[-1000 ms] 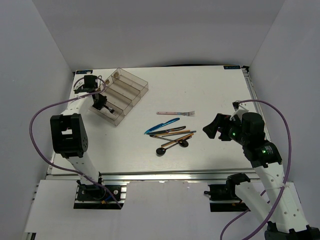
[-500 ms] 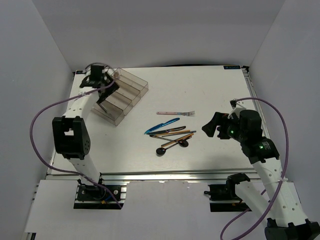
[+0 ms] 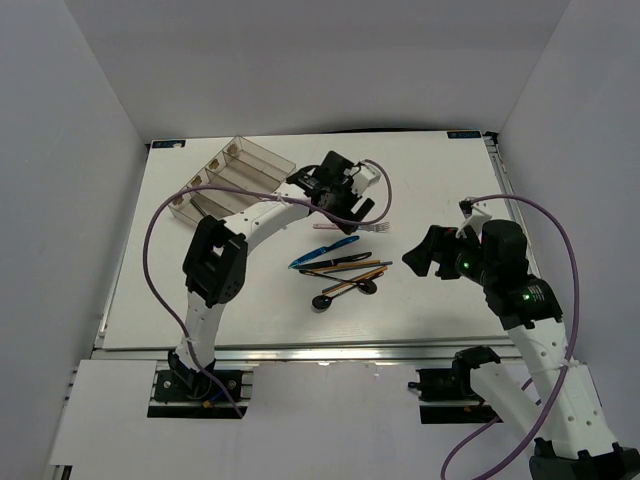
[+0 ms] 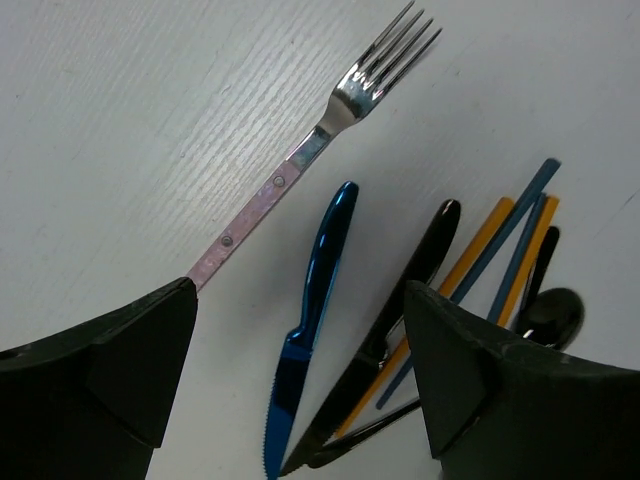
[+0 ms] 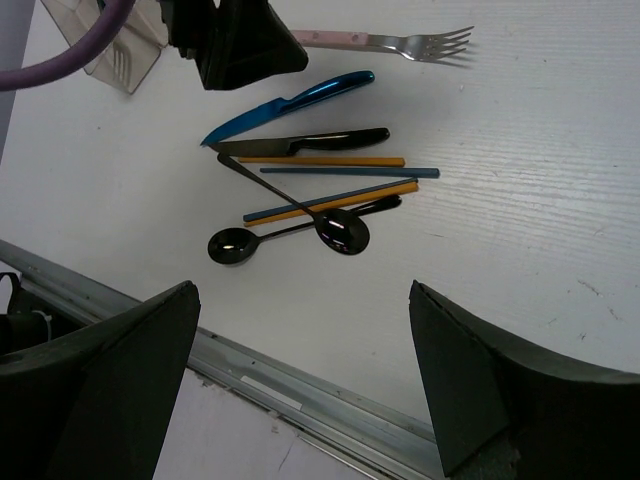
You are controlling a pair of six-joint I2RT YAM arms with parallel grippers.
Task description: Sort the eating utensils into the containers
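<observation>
Fingers (image 4: 110, 380) of the left gripper (image 3: 348, 205) stand spread wide and hold nothing. The gripper hovers just above the handle end of a pink-handled fork (image 4: 262, 198), which lies flat on the white table (image 3: 450, 180) with its tines pointing away from the wrist camera.

Just beside the fork lies a blue knife (image 4: 312, 310), apart from it and roughly parallel. Next to that comes a loose cluster: a black knife (image 5: 312, 143), orange and blue chopsticks (image 5: 322, 160) lying partly crossed, and two black spoons (image 5: 343, 232) whose handles run under or over the sticks — which, the pictures do not settle.

The left arm reaches from its base at the near left edge to the middle of the table. The clear organizer tray (image 3: 232, 172) sits well apart from the cutlery, near the far left corner, set at an angle to the table edge; what its compartments hold cannot be made out.

On the other side, the right gripper (image 3: 420, 256) hangs above the table near the right end of the cluster — fingers parted, nothing between them.
</observation>
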